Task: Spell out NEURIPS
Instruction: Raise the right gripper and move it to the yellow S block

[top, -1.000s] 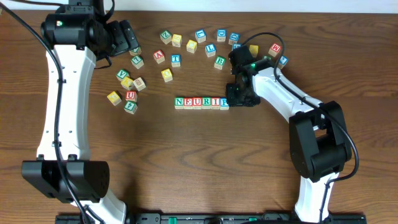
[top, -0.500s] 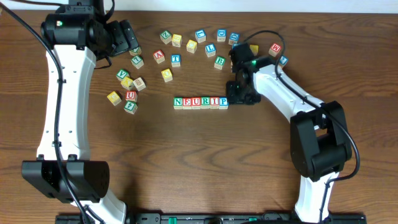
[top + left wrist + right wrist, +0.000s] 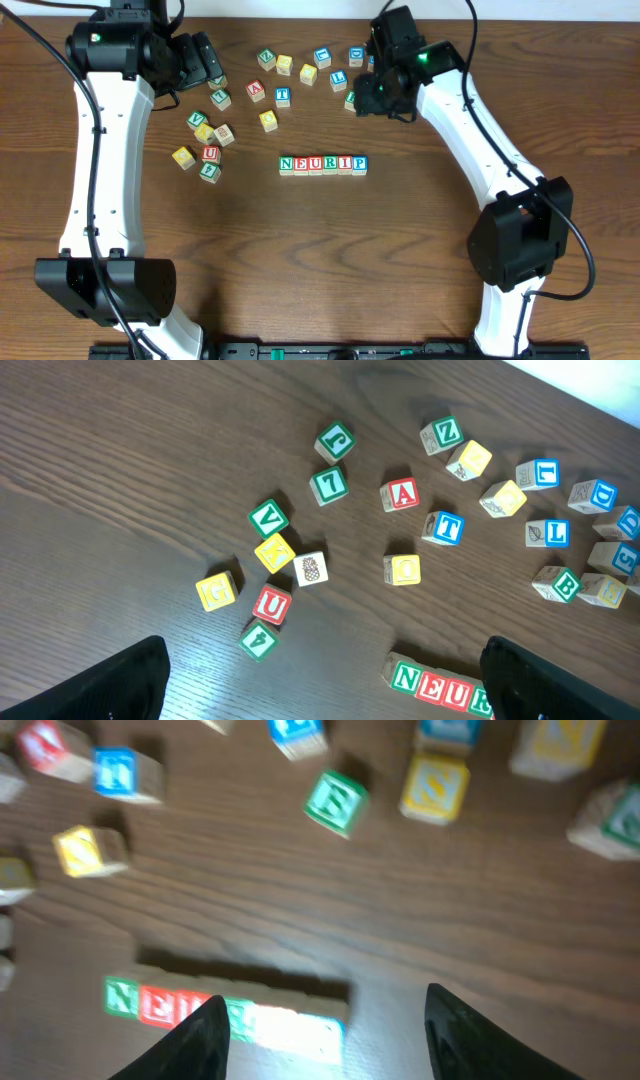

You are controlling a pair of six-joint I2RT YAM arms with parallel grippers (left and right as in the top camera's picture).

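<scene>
A row of several cubes reading N, E, U, R, I, P (image 3: 323, 165) lies flat at the table's middle; it also shows as the row (image 3: 225, 1005) in the right wrist view and, partly, as the row (image 3: 440, 685) in the left wrist view. My right gripper (image 3: 368, 100) hovers behind the row's right end, apart from it, open and empty (image 3: 330, 1040). A yellow-topped cube (image 3: 435, 788) lies loose beyond it, its letter blurred. My left gripper (image 3: 210, 68) stays at the back left, wide open with nothing in it (image 3: 325, 690).
Loose cubes are scattered along the back (image 3: 300, 70), among them a red A (image 3: 400, 494), a blue T (image 3: 442, 527) and a green B (image 3: 335, 802). A cluster of cubes (image 3: 205, 140) lies at the left, including a red U (image 3: 271, 604).
My right gripper has let go at the row's right end, opened wider and moved up and back toward the loose cubes. The row has stayed put. The left arm has not moved.
</scene>
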